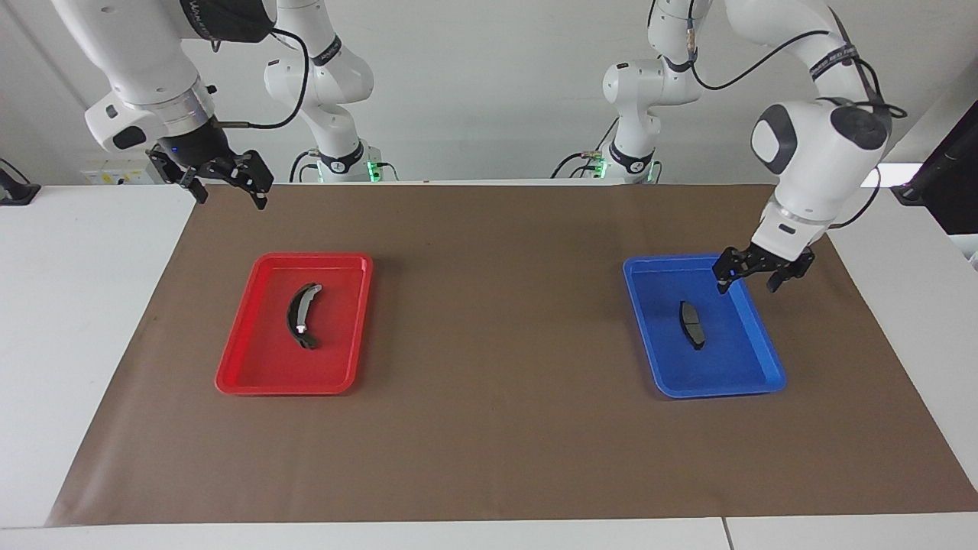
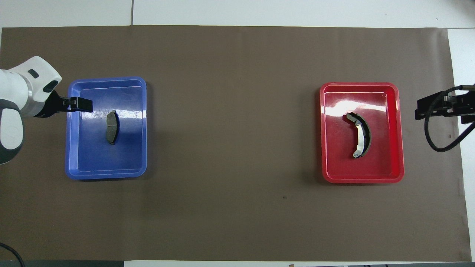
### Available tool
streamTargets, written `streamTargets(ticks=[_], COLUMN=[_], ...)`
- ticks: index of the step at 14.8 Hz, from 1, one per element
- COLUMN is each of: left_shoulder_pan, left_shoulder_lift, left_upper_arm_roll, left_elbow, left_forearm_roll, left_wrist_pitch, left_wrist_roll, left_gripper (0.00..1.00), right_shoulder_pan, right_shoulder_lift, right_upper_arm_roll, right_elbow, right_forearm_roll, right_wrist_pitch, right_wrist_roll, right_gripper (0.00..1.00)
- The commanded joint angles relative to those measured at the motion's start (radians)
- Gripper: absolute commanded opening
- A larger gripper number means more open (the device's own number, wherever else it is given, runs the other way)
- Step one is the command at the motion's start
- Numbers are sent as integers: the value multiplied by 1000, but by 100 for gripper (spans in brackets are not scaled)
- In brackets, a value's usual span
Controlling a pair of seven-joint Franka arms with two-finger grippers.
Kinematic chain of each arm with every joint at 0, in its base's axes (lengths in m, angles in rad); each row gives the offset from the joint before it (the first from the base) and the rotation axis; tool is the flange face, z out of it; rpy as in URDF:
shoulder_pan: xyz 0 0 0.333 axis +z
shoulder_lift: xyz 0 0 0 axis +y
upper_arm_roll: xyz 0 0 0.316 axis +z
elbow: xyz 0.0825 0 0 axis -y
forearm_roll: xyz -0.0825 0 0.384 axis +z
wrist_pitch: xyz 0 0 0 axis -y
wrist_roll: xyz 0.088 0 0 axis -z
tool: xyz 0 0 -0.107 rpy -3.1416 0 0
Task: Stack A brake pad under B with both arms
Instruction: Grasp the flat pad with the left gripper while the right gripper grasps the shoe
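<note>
The A brake pad (image 1: 692, 323), short, flat and dark grey, lies in the blue tray (image 1: 718, 392); it also shows in the overhead view (image 2: 112, 127). B (image 1: 302, 315), the long black crescent with a grey strip and a silver spot, lies in the red tray (image 1: 283, 388); it also shows in the overhead view (image 2: 362, 135). My left gripper (image 1: 747, 287) is open and empty, in the air over the blue tray's rim at the left arm's end, apart from the pad. My right gripper (image 1: 231, 197) is open and empty, raised over the mat's edge at the right arm's end, where it waits.
Both trays sit on a brown mat (image 1: 489, 428) on a white table: the blue tray (image 2: 105, 175) toward the left arm's end, the red tray (image 2: 362, 180) toward the right arm's end. A black cable (image 2: 432, 141) loops from the right gripper (image 2: 426, 107).
</note>
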Motion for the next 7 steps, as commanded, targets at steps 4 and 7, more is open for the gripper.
streamTargets(ticks=[4,7], left_shoulder_pan=[-9,-17], left_shoulder_lift=[141,149], left_upper_arm_roll=[1,-2], left_elbow=[-113,-126], left_forearm_roll=[-13,-13], left_wrist_pitch=[262,257], left_wrist_roll=[-2,-69], left_gripper=[100,100], right_shoulder_pan=[-3,1], right_shoulder_lift=[2,-9], right_upper_arm_roll=[1,3], right_elbow=[6,-24], right_forearm_roll=[4,6], right_wrist_pitch=[-14,-9], right_wrist_roll=[-20,-31], right_gripper=[100,100])
